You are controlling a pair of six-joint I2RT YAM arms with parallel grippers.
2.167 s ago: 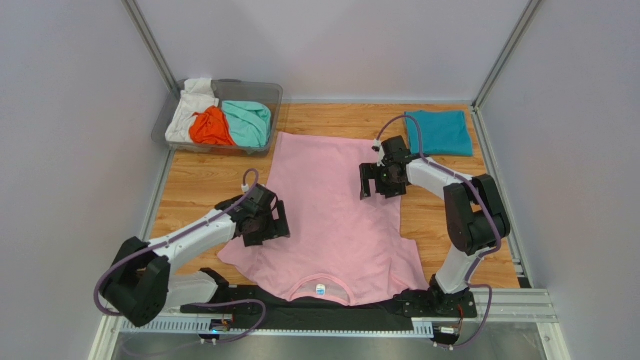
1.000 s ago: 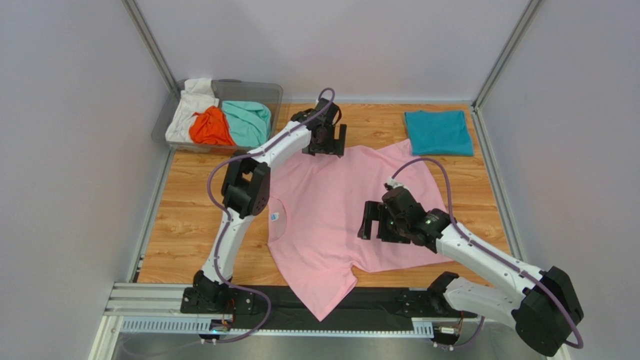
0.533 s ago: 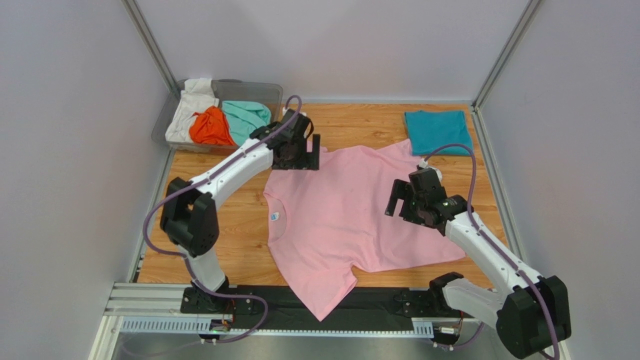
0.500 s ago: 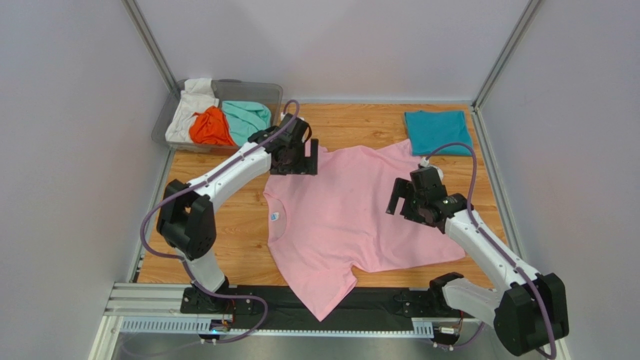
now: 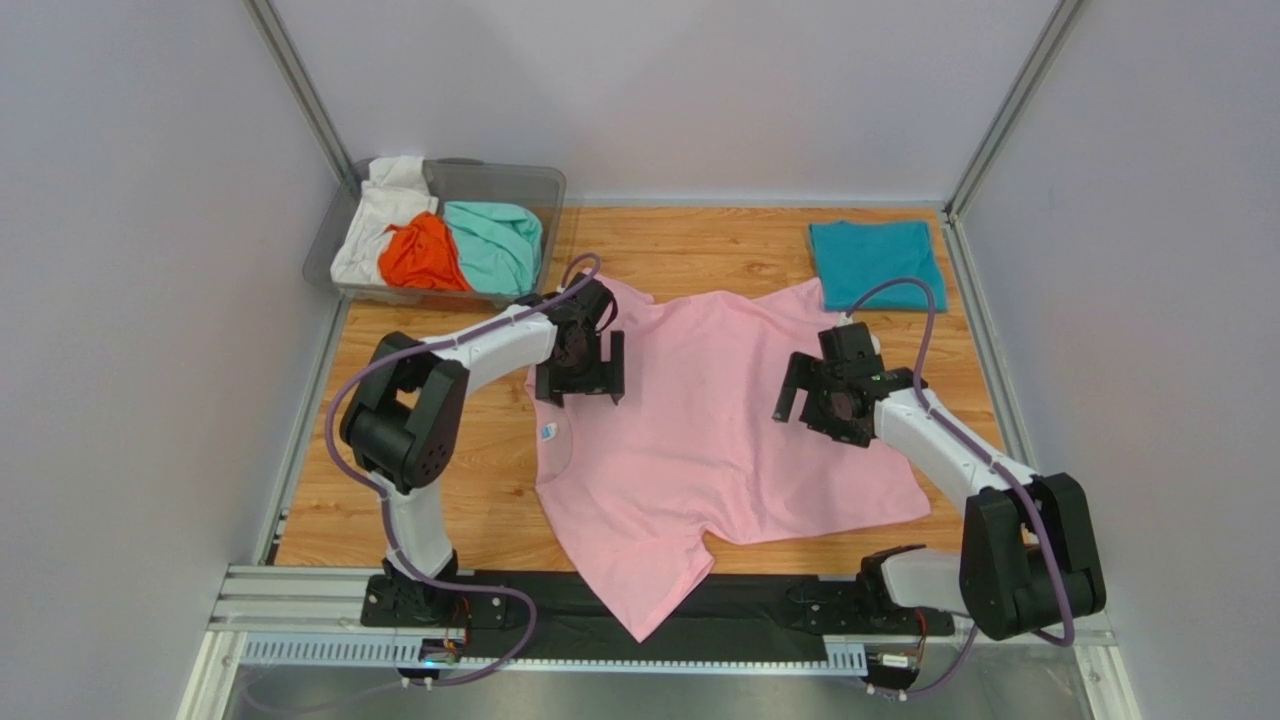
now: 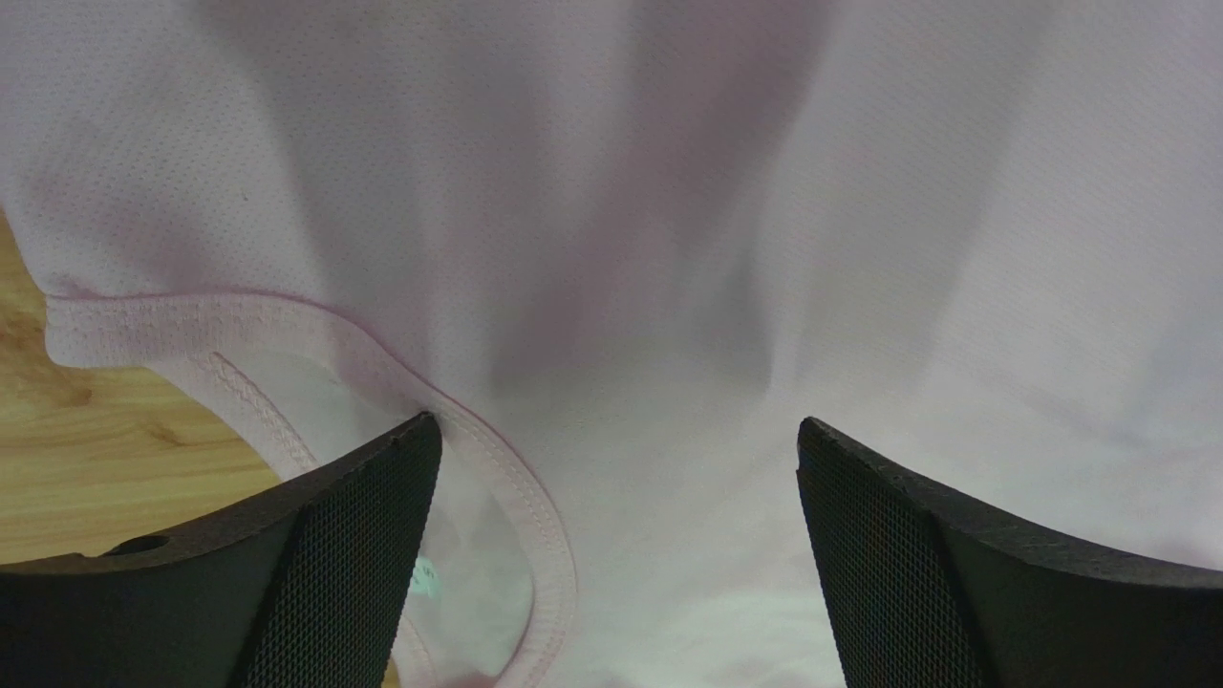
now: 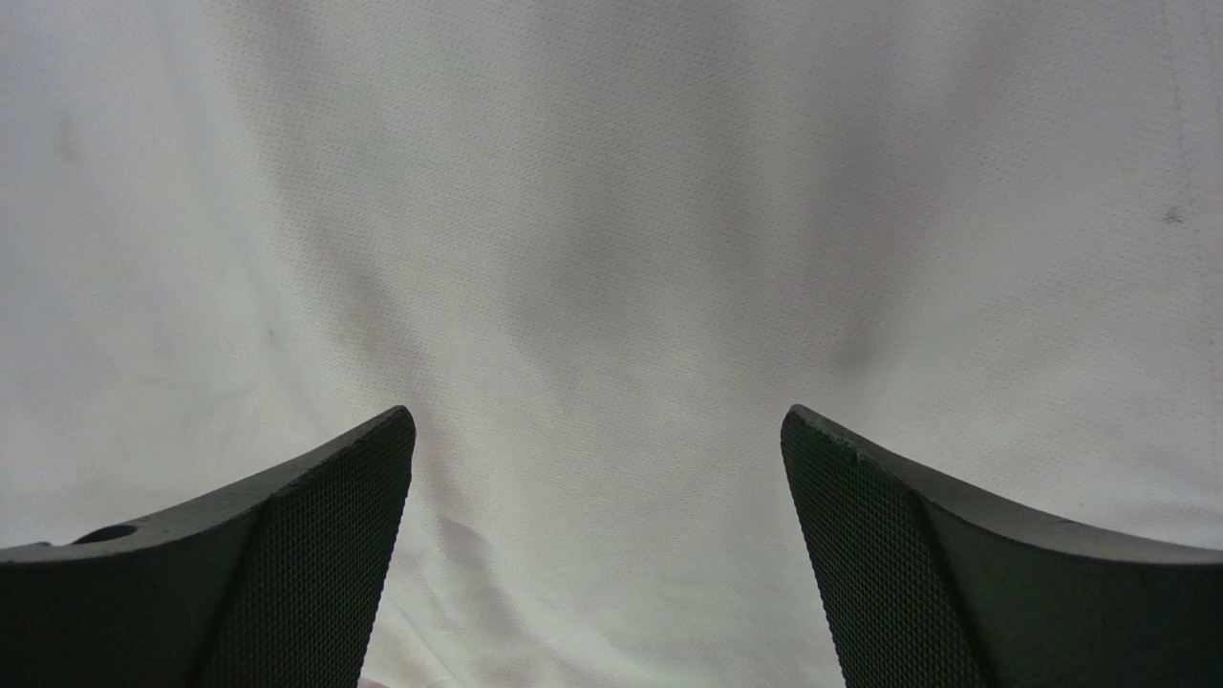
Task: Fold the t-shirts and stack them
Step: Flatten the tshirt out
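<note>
The light pink t-shirt (image 5: 706,435) lies spread on the wooden table, its collar and blue neck label (image 5: 550,435) to the left. My left gripper (image 5: 580,378) is open and empty over the shirt just above the collar; the left wrist view shows the collar band (image 6: 503,488) between its fingers. My right gripper (image 5: 824,402) is open and empty over the shirt's right part; the right wrist view shows only pink cloth (image 7: 603,287). A folded teal-blue t-shirt (image 5: 876,263) lies at the back right. Orange (image 5: 421,255), mint-green (image 5: 496,243) and white (image 5: 379,218) tees lie in a bin.
A clear plastic bin (image 5: 549,188) stands at the back left corner. Grey walls enclose the table on three sides. A bottom sleeve of the pink shirt (image 5: 649,593) hangs over the black rail at the near edge. Bare wood (image 5: 376,450) shows left of the shirt.
The pink shirt was turned from collar-near to collar-left. Over the last half second my left gripper moved from the shirt's far edge down toward the collar; my right gripper shifted slightly.
</note>
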